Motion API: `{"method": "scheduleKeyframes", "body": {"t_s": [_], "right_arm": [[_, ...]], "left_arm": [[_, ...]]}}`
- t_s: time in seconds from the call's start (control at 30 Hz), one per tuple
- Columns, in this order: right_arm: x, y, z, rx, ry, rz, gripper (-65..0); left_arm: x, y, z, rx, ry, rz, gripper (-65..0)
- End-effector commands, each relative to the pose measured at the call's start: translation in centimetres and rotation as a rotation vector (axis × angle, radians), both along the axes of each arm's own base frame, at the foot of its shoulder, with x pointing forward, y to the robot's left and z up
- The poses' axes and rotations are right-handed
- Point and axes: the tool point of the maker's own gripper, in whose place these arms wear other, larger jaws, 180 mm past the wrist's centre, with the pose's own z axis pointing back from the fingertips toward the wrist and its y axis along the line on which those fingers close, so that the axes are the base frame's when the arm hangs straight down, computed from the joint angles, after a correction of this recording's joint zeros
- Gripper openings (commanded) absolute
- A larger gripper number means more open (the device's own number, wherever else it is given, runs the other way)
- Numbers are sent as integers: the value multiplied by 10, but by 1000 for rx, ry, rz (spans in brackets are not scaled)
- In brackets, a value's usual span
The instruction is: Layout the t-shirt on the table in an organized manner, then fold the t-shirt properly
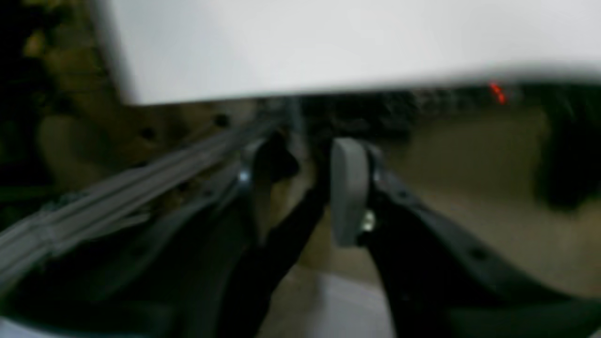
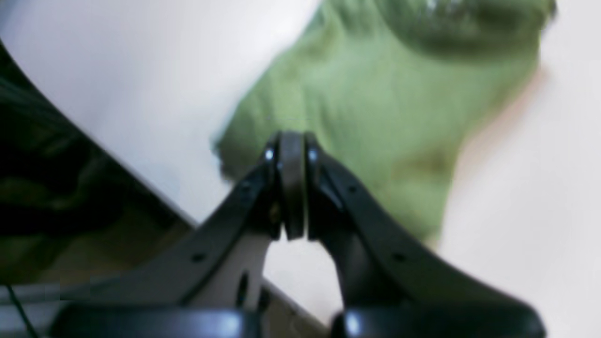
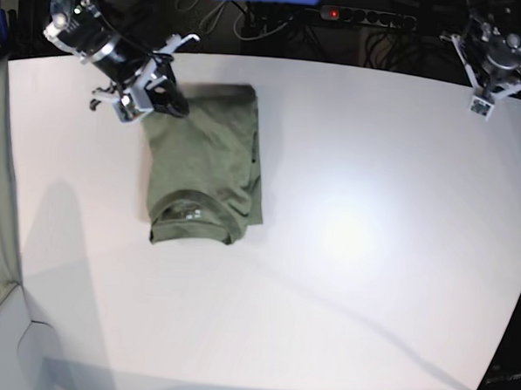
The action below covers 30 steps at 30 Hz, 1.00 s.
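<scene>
Table (image 3: 371, 253): wide matte white top; you have spare room all round.
T-shirt (image 3: 205, 166): narrow folded panel at 10 o'clock, collar nearest you. Soft, light, limp; likely slides easily. Pinch doubled edge or corner, not mid-panel.
Right gripper (image 2: 292, 188): jaws pressed together, nothing between, over shirt's far corner.
Left gripper (image 1: 305, 188): at 2 o'clock off the table edge; jaws narrowly apart, empty.

A black power strip (image 3: 366, 17) with a lit red switch lies behind the far edge, among dark tangled cables (image 3: 252, 24). A bright glare patch sits right of centre.
</scene>
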Motion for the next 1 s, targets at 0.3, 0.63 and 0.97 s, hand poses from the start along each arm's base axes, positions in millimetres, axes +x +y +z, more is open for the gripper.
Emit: {"method": "scheduleKeyframes", "body": {"t_s": [0.3, 0.63, 0.97], "right_arm": [[-82, -81, -28, -120, 204, -205, -650], [-171, -102, -128, -4, 521, -377, -650], [-221, -40, -227, 219, 730, -367, -650]], "left_arm": [[-71, 0, -16, -46, 74, 238, -650], [-161, -50, -114, -344, 165, 334, -648], [-186, -81, -213, -659, 37, 574, -650]]}}
